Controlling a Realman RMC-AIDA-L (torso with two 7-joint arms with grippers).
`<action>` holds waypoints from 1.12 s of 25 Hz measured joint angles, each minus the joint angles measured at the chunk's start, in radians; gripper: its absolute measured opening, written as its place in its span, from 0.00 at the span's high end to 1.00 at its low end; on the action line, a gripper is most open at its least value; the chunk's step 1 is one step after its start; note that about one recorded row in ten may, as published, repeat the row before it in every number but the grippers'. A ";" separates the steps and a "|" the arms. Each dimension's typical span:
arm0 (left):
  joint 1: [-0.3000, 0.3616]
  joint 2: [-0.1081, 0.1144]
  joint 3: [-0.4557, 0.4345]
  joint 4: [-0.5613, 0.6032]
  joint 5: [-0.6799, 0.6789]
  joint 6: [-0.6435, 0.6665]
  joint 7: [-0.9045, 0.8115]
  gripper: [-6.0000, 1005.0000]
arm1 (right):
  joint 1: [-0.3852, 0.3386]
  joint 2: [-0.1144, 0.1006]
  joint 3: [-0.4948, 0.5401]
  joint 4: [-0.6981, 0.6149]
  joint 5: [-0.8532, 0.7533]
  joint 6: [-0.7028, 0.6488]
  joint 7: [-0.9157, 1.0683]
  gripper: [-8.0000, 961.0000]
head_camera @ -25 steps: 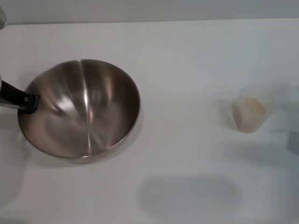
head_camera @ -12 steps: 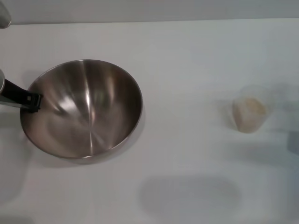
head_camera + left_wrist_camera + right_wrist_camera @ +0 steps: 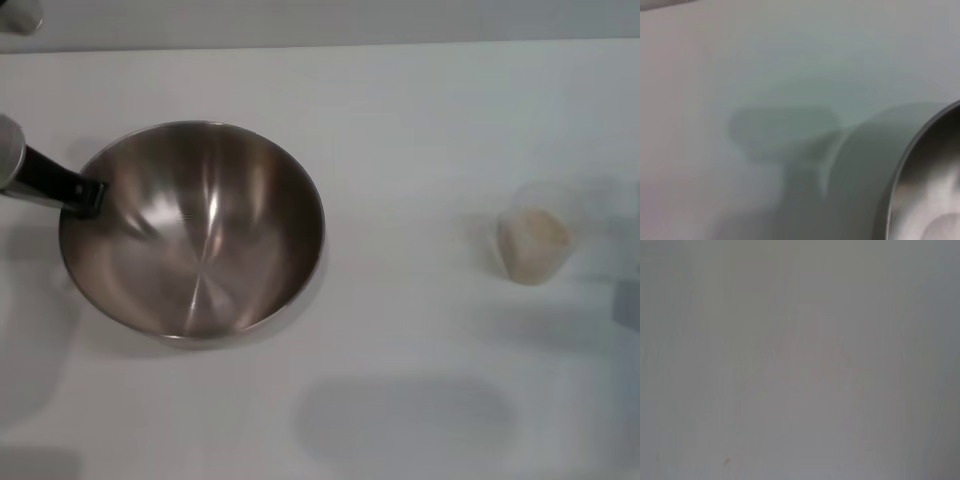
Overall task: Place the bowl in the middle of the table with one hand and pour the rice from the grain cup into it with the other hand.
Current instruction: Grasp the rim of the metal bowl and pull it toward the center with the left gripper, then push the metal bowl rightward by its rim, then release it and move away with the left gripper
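Note:
The steel bowl [image 3: 200, 240] rests on the white table [image 3: 410, 120], left of centre in the head view. My left gripper [image 3: 88, 196] comes in from the left edge with its black finger clamped on the bowl's left rim. Part of that bowl [image 3: 927, 195] also shows in the left wrist view. The frosted grain cup [image 3: 537, 238] stands upright at the right, with pale rice [image 3: 538, 232] inside. My right gripper does not show in any view. The right wrist view holds only plain table surface [image 3: 800, 360].
The table's far edge meets a grey wall at the top of the head view. A wide stretch of bare tabletop lies between bowl and cup. A soft shadow falls on the table near the front middle.
The bowl has slid to the right and slightly away, toward the table's middle, with my left gripper moving along on its rim. The cup has stayed put.

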 joint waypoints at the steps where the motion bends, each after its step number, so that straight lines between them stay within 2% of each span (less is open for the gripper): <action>1: -0.011 0.000 -0.010 0.000 -0.002 -0.009 0.009 0.96 | 0.001 0.000 0.000 0.000 0.000 0.000 0.000 0.33; 3: -0.042 -0.002 -0.035 0.005 -0.006 -0.025 0.037 0.97 | 0.002 0.001 -0.001 0.000 0.000 0.000 0.000 0.33; 6: -0.054 -0.001 -0.043 0.007 -0.014 -0.028 0.045 0.98 | 0.002 0.002 -0.004 0.000 0.000 0.000 0.000 0.33; 12: -0.113 0.001 -0.145 0.034 -0.143 -0.034 0.147 0.98 | 0.002 0.002 -0.004 0.000 0.000 0.000 0.000 0.33; 19: -0.147 -0.001 -0.162 0.081 -0.168 -0.020 0.179 0.98 | 0.000 0.002 0.000 0.000 0.000 0.000 0.000 0.33; 22: -0.176 -0.001 -0.156 0.155 -0.170 0.028 0.190 0.98 | 0.000 0.002 -0.002 0.000 0.000 0.000 0.000 0.33; 28: -0.198 -0.002 -0.155 0.231 -0.173 0.088 0.209 0.98 | -0.005 0.002 -0.002 0.003 0.000 -0.009 -0.001 0.33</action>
